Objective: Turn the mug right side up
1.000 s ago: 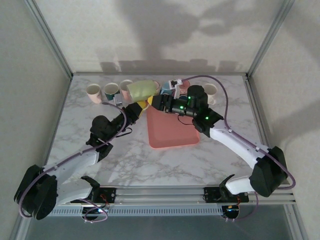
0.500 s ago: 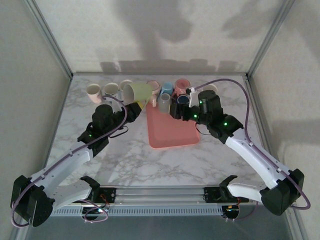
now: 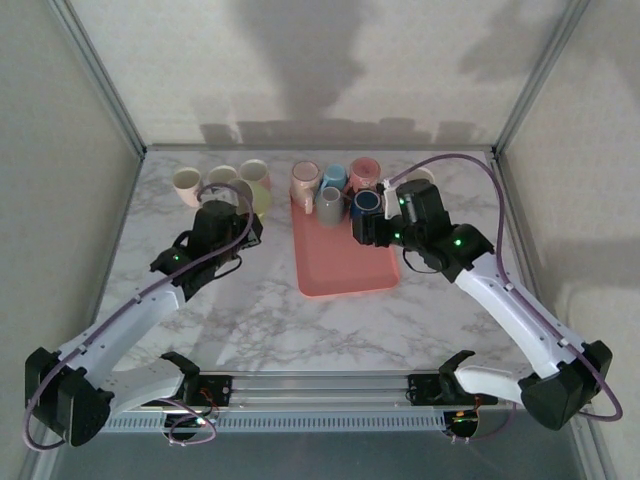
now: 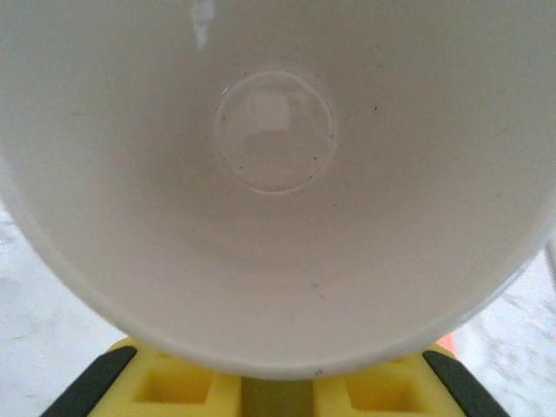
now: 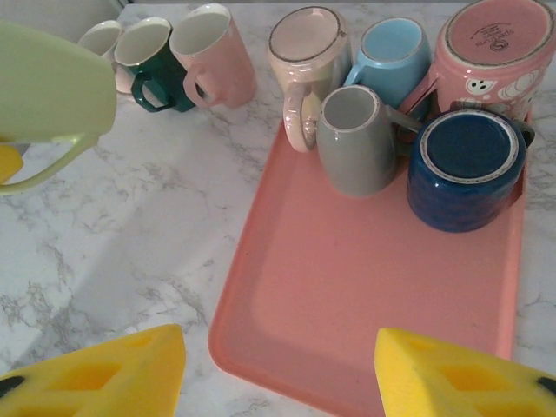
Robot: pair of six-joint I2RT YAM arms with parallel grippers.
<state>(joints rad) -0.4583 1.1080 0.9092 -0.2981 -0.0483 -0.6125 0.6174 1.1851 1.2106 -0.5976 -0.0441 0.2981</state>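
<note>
**A:** Where's the mug (image 3: 260, 195)?

**B:** Off the tabletop (image 3: 270, 320), up in the left gripper (image 3: 243, 208). It hangs left of the tray (image 3: 345, 268), near the row of three mugs (image 3: 220, 180) at the far left

**A:** Held how?

**B:** By the handle. In the left wrist view the jaws are pinched on the handle, behind the lip at the bottom edge. The mouth of the mug (image 4: 274, 130) gapes straight at the camera, so the base points away from the wrist

**A:** And its long axis?

**B:** From the right wrist view, the mug (image 5: 52, 78) looks nearer level than upright, with the handle (image 5: 43, 165) hanging below. I'd judge the turn half made. The left wrist needs to roll until the base faces down, then lower it onto bare tabletop

**A:** The right gripper (image 5: 278, 347)?

**B:** Above the tray, jaws part open, nothing between them and touching nothing. It is well apart from the mug, so the left arm is the one placed to do this
</note>
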